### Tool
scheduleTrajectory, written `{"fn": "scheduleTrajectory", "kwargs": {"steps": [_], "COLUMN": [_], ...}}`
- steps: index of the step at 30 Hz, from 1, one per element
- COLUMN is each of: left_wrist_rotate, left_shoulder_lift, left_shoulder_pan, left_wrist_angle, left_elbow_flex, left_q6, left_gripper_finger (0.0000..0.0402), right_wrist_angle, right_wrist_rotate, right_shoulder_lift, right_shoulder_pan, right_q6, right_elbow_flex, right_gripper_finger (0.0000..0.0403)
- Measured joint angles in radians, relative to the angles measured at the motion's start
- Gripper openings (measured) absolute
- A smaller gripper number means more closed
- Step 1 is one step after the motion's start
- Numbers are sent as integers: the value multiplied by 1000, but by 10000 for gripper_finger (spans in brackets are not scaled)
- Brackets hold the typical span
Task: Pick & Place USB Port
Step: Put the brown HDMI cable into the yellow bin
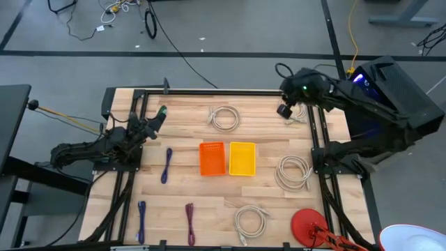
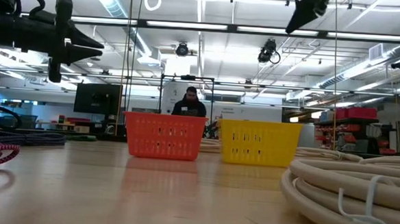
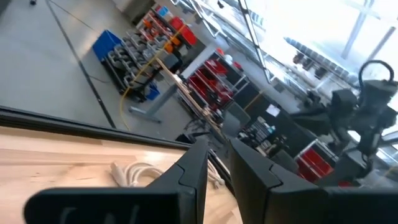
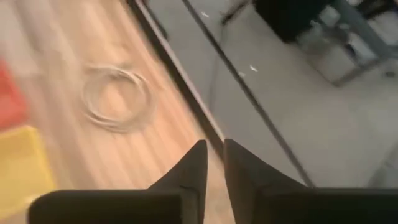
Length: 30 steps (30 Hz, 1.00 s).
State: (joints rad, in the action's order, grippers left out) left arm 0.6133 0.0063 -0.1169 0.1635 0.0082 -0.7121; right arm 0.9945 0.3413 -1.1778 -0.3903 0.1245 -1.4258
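Note:
Three short braided cables lie flat on the table's left half: a purple one (image 1: 166,165), a blue one (image 1: 141,216) and a maroon one (image 1: 189,219). An orange basket (image 1: 212,159) and a yellow basket (image 1: 242,157) stand side by side at the table's middle. My left gripper (image 1: 159,115) hovers above the far-left part of the table, slightly open and empty, its fingertips (image 3: 217,149) pointing toward the far edge. My right gripper (image 1: 284,110) hangs high over the far-right corner, slightly open and empty (image 4: 212,146), near a white cable coil (image 1: 296,115).
White cable coils lie at the far middle (image 1: 224,118), the right (image 1: 293,172) and the near middle (image 1: 249,220). A red round object (image 1: 310,226) sits at the near-right corner. Dark frame rails (image 1: 132,174) run along both sides. A person sits in the room beyond the table (image 2: 189,101).

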Motion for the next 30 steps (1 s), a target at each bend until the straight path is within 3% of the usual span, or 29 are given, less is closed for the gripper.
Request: {"fn": "scheduleTrajectory", "kwargs": {"steps": [6,10,13,15,21,25,30], "left_wrist_rotate": [-9,-9,-9,-9,-9,-9,-3], "left_shoulder_lift": [0,0,0,0,0,0,0], "left_shoulder_pan": [0,0,0,0,0,0,0], "left_wrist_angle": [0,0,0,0,4,9,9], "left_elbow_flex": [0,0,0,0,0,0,0], "left_q6": [4,25,27,22,17,17,18], "left_gripper_finger": [69,69,69,69,69,69,69], "right_wrist_angle": [-33,-91,-123,-159,-330,-342,-312], "right_wrist_rotate": [-86,-199,-150,-131,-230,-308,-364], "right_shoulder_lift": [-31,-27,-14,14,160,227,211], "right_shoulder_pan": [-68,-89,-90,-100,-197,-257,-257], "right_q6": [-66,-108,-101,-113,-161,-178,-154], "right_elbow_flex": [79,188,276,341,562,648,726], "right_gripper_finger": [103,132,144,146,140,136,134]}}
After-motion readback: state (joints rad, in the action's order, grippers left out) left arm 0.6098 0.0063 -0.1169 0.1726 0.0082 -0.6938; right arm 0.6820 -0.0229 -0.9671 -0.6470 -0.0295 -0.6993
